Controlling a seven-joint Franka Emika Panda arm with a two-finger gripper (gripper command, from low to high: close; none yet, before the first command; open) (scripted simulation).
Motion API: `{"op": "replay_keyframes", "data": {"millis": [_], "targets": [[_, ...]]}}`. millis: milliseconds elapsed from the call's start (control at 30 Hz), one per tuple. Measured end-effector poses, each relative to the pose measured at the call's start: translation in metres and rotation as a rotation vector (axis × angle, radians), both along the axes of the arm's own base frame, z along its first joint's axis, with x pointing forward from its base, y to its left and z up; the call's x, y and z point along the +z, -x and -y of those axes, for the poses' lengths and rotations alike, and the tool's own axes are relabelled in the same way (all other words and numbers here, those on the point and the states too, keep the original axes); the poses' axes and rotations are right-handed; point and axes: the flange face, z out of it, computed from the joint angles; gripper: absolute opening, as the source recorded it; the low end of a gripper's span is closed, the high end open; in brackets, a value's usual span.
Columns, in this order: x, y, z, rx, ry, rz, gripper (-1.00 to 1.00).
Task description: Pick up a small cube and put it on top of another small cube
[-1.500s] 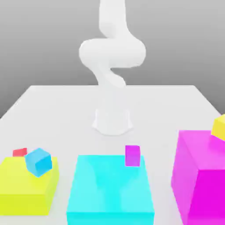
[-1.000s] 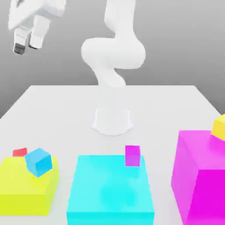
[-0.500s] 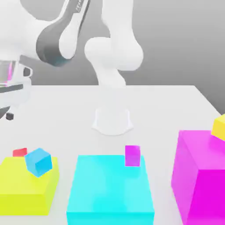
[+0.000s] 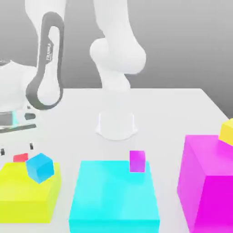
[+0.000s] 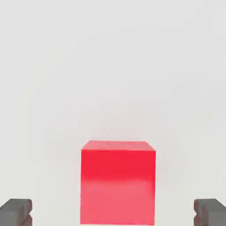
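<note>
End effector [image 4: 17, 149] spread wide, nothing gripped, hanging just above the red cube [image 4: 20, 158]; in the hand view that cube lies between the fingertips [image 5: 16, 212], apart from both. Blue cube [image 4: 40, 168] is near the end effector, lower down, w/ yellow block [image 4: 28, 195] also below it

magenta block [image 4: 207, 182] and yellow cube [image 4: 227, 132] cropped by exterior view's right edge

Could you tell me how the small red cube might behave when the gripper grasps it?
The small plain red cube looks rigid, so it probably won't squash. Its flat sides should suit a pinch, and its squared shape seems unlikely to roll.
</note>
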Motion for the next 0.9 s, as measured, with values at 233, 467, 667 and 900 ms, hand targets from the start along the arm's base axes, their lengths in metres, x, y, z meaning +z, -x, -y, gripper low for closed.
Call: {"op": "replay_keyframes", "data": {"millis": [233,467,667,900], "targets": [[-0.021,0.001,-0.001,-0.001,0.002,0.000,-1.00],[0.022,0.001,0.000,-0.002,0.001,0.000,-1.00],[0.087,-0.074,-0.041,0.250,0.033,0.075,-1.00],[0.152,-0.139,-0.154,0.638,0.029,0.156,-1.00]]}}
